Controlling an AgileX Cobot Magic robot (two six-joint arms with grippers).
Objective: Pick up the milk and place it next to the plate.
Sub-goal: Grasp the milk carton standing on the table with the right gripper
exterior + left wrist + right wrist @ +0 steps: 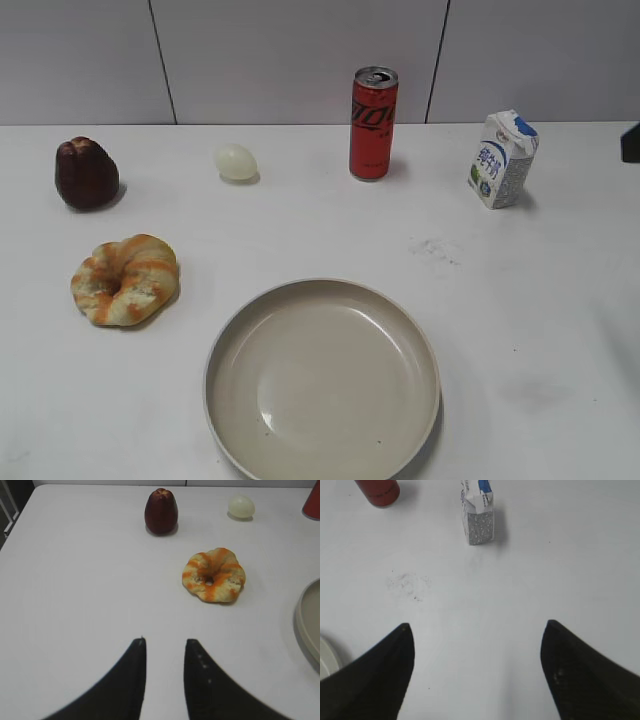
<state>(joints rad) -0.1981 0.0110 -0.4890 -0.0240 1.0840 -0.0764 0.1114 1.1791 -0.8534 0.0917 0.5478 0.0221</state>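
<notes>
Wide-spread and empty, the right gripper (477,627) faces the small white-and-blue gable-top milk carton (479,511). Light, crushable cardboard probably; grip its flat sides gently.

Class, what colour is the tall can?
Red with dark lettering, the can shows best in the exterior view.

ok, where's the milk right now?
Exterior view: milk carton stands upright at the table's back right, right of the red soda can, well apart from the plate.

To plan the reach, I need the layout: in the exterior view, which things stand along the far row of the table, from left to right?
Dark red fruit → pale egg → red soda can → milk.
</notes>
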